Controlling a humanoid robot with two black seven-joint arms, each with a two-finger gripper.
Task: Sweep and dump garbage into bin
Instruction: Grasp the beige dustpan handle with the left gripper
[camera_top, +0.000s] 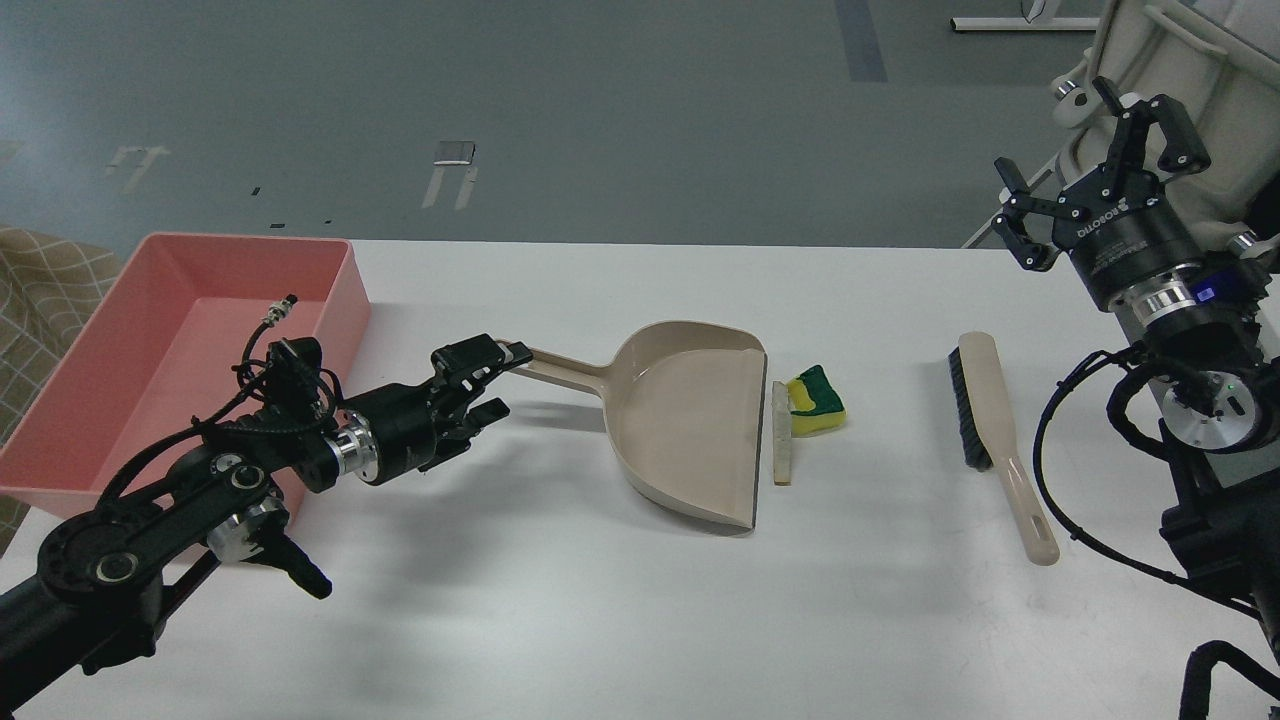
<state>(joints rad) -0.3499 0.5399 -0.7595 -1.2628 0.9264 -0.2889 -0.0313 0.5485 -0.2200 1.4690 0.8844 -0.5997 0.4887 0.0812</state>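
My left claw (492, 382) is at the dustpan (690, 430) handle tip, the pink bin (345, 300) behind it. Beyond the dustpan lie a thin pale bar and a sponge (818, 402). My right claw (1090, 170) hangs released above the brush (985, 420).

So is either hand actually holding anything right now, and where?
The left hand is at the tip of the dustpan handle; whether it grips cannot be told. The right hand is open, holding nothing.

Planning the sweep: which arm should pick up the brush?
Right. The brush lies on the right of the table, below the open, raised right gripper. The left gripper is at the dustpan handle's end, far from it.
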